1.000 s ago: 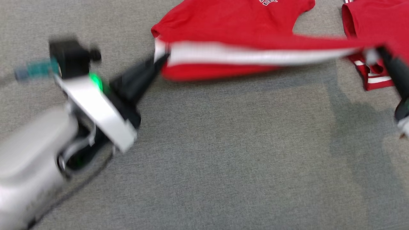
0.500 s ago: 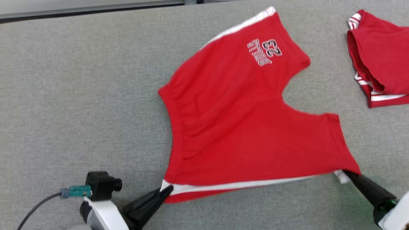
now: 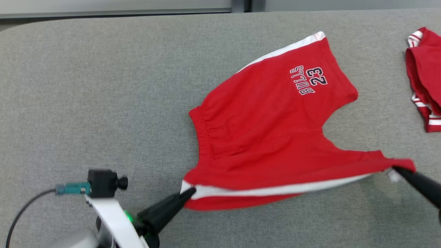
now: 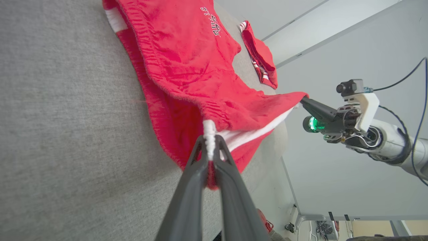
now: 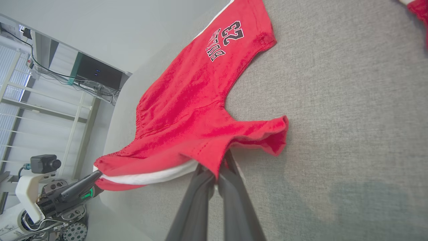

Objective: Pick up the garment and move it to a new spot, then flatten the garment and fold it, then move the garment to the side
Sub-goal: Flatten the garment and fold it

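The garment (image 3: 268,137) is a pair of red shorts with a white side stripe and "BULLS 23" printed on one leg, spread over the grey table (image 3: 103,86). Its near edge is lifted and stretched between both grippers. My left gripper (image 3: 192,191) is shut on the waistband corner by the white stripe, seen close up as the garment (image 4: 187,67) pinched in the left gripper (image 4: 210,140). My right gripper (image 3: 396,169) is shut on the leg hem corner; in the right wrist view the garment (image 5: 200,100) drapes over the right gripper (image 5: 217,172).
A second red garment (image 3: 425,79) with white stripes lies at the table's right edge. The table's far edge (image 3: 117,15) runs along the top, with its rounded corner at the left. Bare grey cloth spreads left of the shorts.
The head camera has tilted, so the whole picture shifted. Both grippers keep their grip on the stretched near edge; the shorts now lie spread out further over the table, with the print readable.
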`<state>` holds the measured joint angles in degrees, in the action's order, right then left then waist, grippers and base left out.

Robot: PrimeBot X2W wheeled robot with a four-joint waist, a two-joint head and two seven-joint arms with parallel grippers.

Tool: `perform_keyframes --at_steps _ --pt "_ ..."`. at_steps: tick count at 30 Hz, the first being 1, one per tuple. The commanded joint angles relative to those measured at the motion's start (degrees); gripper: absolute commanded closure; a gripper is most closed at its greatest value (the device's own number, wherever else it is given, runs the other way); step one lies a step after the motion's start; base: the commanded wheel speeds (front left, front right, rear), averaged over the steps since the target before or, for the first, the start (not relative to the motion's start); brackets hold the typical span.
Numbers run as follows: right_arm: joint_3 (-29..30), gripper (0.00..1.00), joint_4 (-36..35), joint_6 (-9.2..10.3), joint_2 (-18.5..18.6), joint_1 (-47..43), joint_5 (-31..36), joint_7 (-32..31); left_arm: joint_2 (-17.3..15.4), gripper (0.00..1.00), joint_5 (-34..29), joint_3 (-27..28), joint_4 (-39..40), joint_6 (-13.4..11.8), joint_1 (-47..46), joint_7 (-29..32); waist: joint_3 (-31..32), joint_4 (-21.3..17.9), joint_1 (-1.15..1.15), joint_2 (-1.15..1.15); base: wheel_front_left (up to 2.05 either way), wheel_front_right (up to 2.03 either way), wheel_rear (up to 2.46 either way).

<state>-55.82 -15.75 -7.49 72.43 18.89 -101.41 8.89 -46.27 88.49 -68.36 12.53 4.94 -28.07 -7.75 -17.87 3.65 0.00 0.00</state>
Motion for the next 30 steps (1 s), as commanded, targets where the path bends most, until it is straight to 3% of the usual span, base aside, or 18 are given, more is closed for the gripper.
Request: perform_keyframes --at_steps 1,5,10,21,30 --pt "1.59 1.0 -0.48 0.01 1.32 2.23 -2.26 -1.79 1.13 1.0 3.22 2.13 -0.21 0.99 -2.89 1.2 -1.46 1.22 0.0 0.0 0.0 0.0 0.0" --pt "4.53 1.0 0.01 0.01 2.7 6.28 -4.78 -5.18 3.73 1.0 7.65 6.12 -1.84 2.04 -7.42 2.51 -3.97 2.39 0.0 0.0 0.0 0.0 0.0" --pt "7.36 1.0 2.48 0.01 1.55 11.41 -5.82 -8.3 6.8 1.0 9.8 9.17 -5.56 2.53 -12.29 3.98 -6.63 2.91 0.0 0.0 0.0 0.0 0.0" --pt "8.02 1.0 16.73 0.01 -8.48 28.66 -1.37 -20.9 14.22 1.0 9.26 13.37 -16.02 2.61 -21.89 7.3 -14.14 3.57 0.0 0.0 0.0 0.0 0.0" --pt "6.95 1.0 26.17 0.01 -15.77 38.66 3.4 -25.06 15.54 1.0 7.67 15.25 -18.38 2.61 -22.53 7.34 -15.9 5.04 0.0 0.0 0.0 0.0 0.0"
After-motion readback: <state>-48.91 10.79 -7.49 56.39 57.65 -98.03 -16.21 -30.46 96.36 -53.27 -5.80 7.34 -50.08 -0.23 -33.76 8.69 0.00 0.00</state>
